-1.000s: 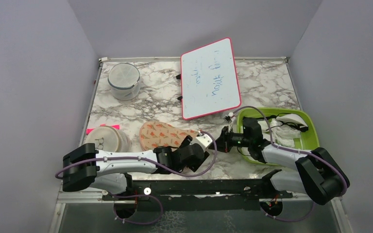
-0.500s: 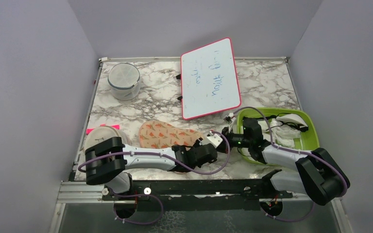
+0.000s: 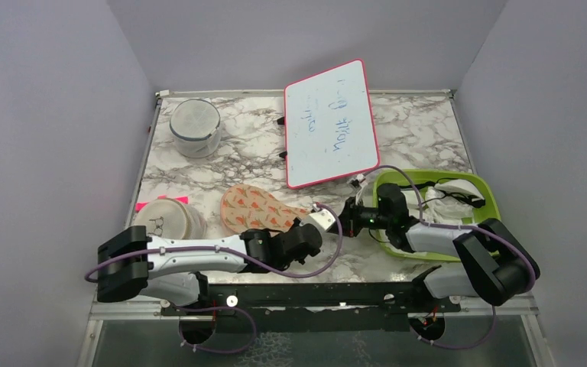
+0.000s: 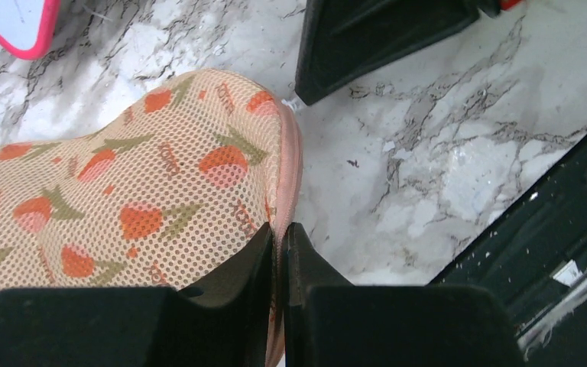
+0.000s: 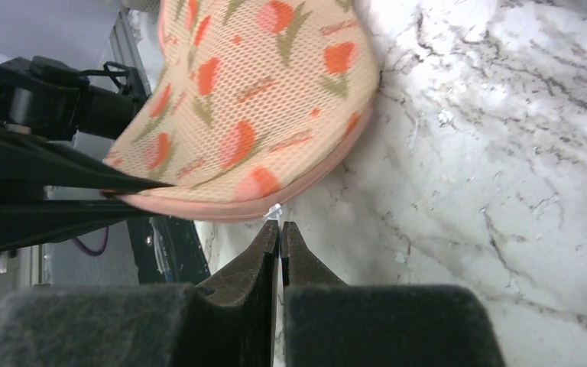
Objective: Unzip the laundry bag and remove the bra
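The laundry bag [image 3: 260,210] has its right end held up off the marble, a peach mesh pouch with orange and green motifs. My left gripper [image 4: 279,232] is shut on the pink zip edge at the near right end of the laundry bag [image 4: 145,183]. My right gripper [image 5: 279,225] is shut on the small white zip pull [image 5: 274,212] at the rim of the laundry bag [image 5: 260,99]. In the top view the left gripper [image 3: 309,225] and right gripper [image 3: 344,217] meet at that end. The bra is hidden.
A pink-framed whiteboard [image 3: 330,122] lies at the back. A white mesh cylinder [image 3: 196,127] stands back left, and a round white pouch [image 3: 164,218] lies left of the bag. A green tray [image 3: 491,210] with white garments sits at the right.
My left gripper has closed onto the bag's zip edge. The left arm swung right and came back a little. The right gripper has stayed shut at the zip pull.
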You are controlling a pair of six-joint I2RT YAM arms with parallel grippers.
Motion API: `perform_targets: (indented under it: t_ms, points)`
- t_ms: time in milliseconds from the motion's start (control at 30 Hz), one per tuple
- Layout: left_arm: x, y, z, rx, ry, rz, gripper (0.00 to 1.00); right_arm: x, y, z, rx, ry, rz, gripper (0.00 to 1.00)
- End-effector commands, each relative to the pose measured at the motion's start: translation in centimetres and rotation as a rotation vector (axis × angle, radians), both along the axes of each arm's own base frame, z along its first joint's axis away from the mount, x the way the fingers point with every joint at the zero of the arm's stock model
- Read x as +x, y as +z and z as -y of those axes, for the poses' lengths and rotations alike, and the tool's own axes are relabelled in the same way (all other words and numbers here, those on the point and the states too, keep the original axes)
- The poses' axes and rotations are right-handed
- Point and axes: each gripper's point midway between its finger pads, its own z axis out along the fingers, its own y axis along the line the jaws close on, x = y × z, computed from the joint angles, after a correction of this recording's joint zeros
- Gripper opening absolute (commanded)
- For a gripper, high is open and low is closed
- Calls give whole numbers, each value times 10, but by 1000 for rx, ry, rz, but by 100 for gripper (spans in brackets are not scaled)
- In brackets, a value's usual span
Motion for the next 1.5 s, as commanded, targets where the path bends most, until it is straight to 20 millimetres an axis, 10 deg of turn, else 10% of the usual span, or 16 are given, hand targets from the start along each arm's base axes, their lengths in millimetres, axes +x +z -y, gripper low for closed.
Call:
perform_targets:
  t_ms: [0, 1067, 1467]
  points:
    - [-9, 17, -13, -21, -51, 2, 0, 26, 4, -8, -3, -27, 58, 1]
    - [-14, 95, -11, -220, -124, 73, 0, 48, 13, -47, 117, 82, 110, 1]
    - [7, 82, -17, -236, 49, 114, 0, 64, 1, -6, -1, -157, 42, 8]
